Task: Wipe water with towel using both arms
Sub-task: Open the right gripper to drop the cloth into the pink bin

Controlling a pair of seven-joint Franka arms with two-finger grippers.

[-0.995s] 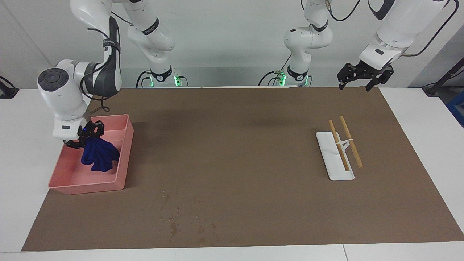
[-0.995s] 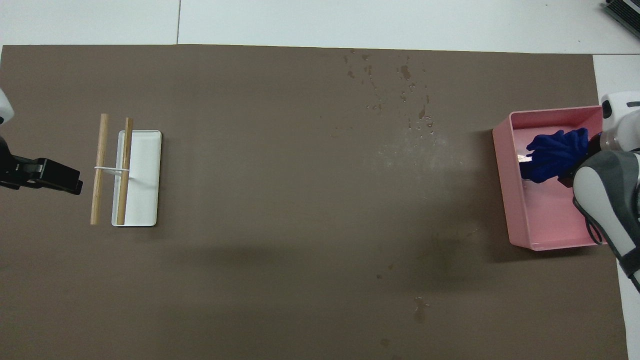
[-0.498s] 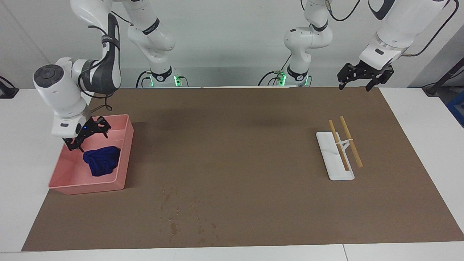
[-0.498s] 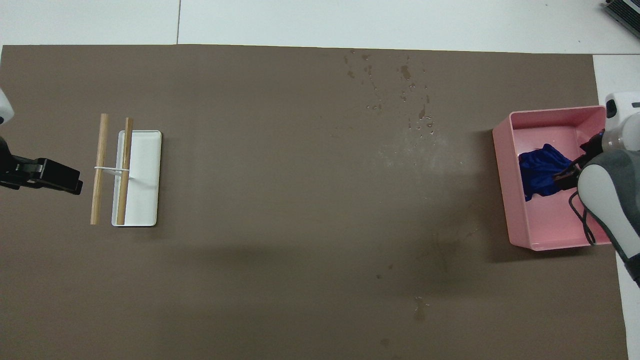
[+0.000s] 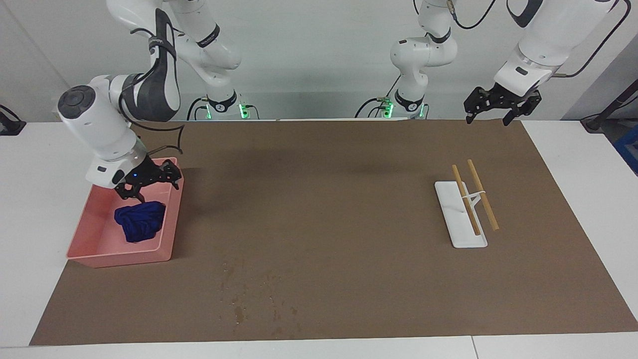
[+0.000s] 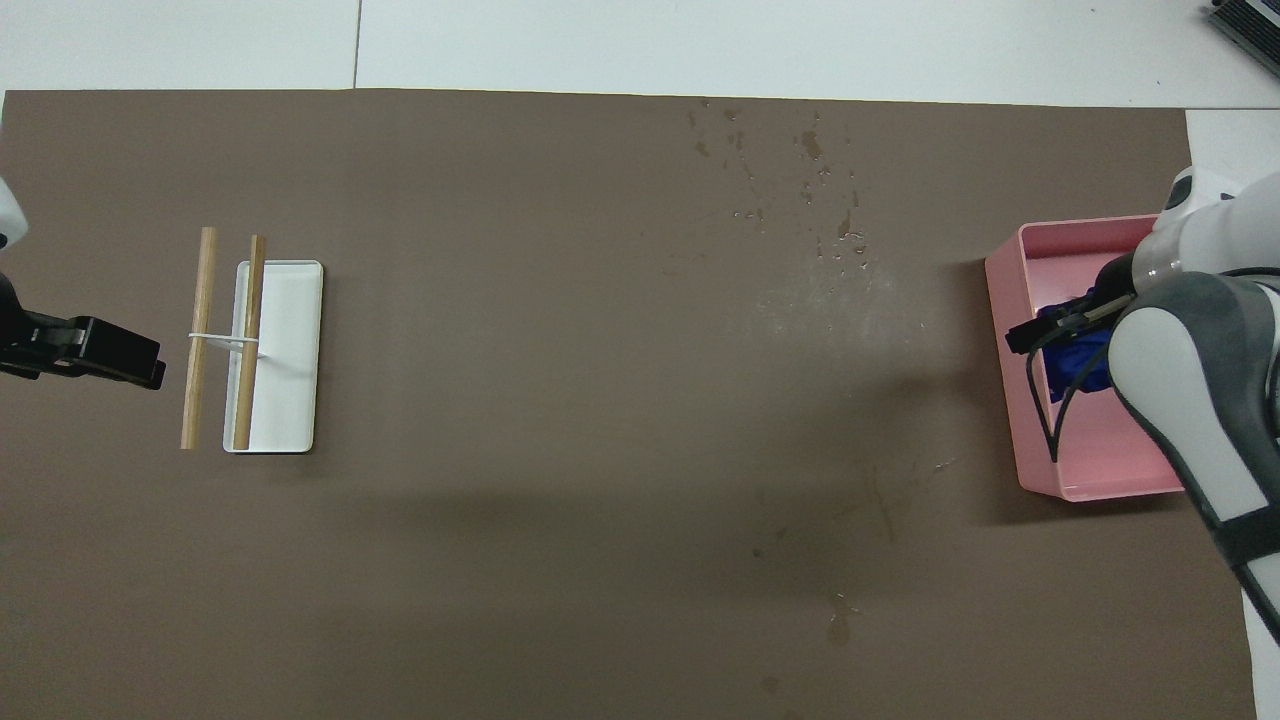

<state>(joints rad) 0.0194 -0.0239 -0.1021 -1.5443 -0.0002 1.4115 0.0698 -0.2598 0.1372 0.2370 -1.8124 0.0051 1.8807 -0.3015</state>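
The deep blue towel lies bunched in the pink tray at the right arm's end of the table; from overhead the towel shows partly under the arm. My right gripper hangs open just above the towel and holds nothing; the overhead view shows the right gripper over the tray. The water is scattered dark specks on the brown mat, farther from the robots than the tray, and shows overhead as water. My left gripper waits open in the air over the mat's edge.
A white oblong dish with two wooden sticks laid over it sits toward the left arm's end. Overhead, the left gripper hovers beside the dish. A few more damp specks lie nearer the robots.
My right gripper has opened and let the towel drop into the pink tray, then lifted and swung toward the tray's inner wall. The left arm has stayed still.
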